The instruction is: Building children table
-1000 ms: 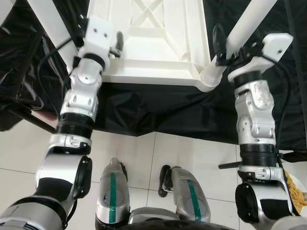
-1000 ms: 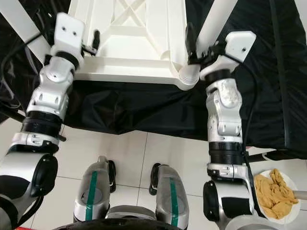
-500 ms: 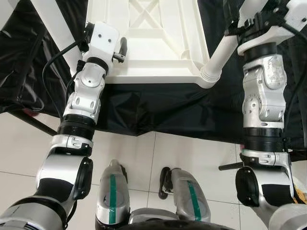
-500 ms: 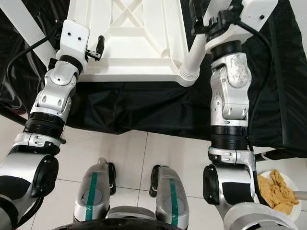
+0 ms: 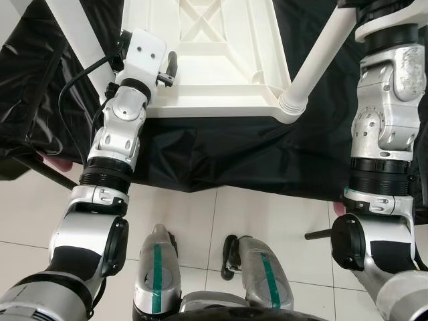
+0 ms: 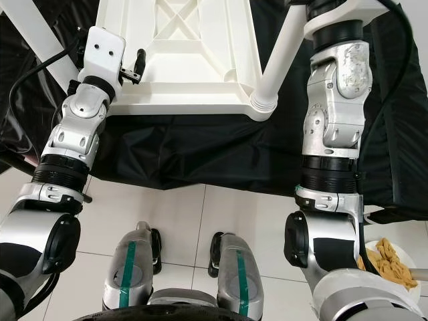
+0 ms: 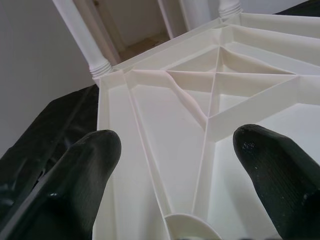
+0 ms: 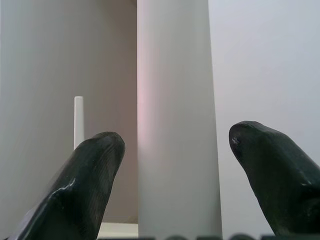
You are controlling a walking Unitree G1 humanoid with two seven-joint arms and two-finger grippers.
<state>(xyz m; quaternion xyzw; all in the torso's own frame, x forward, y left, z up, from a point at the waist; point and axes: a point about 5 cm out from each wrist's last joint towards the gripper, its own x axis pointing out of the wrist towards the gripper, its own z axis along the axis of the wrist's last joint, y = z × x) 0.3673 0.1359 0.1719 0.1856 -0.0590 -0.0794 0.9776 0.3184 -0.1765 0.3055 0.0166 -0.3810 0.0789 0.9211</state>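
Observation:
A white plastic children's table (image 5: 221, 73) lies upside down on a black cloth (image 5: 221, 150). A white leg (image 5: 321, 57) stands in the socket (image 5: 292, 103) at its near right corner. My right gripper (image 8: 175, 145) is raised high along this leg and stands open, a black finger (image 8: 95, 170) on each side with small gaps. My left gripper (image 7: 175, 145) hovers open over the ribbed underside by the near left corner, one finger (image 5: 170, 67) showing beside its white wrist block. Another white leg (image 5: 73, 33) slants at the left, its lower end hidden behind my left arm.
The cloth-covered surface ends just before my feet (image 5: 157, 267), over a white tiled floor (image 5: 200, 214). A basin with a yellowish cloth (image 6: 391, 264) sits on the floor at the right. A black rod (image 5: 317, 233) pokes out by my right arm.
My right gripper has slid up the near right leg from just above the socket until its hand leaves the top of the head views. The left gripper shifted slightly inward, then held.

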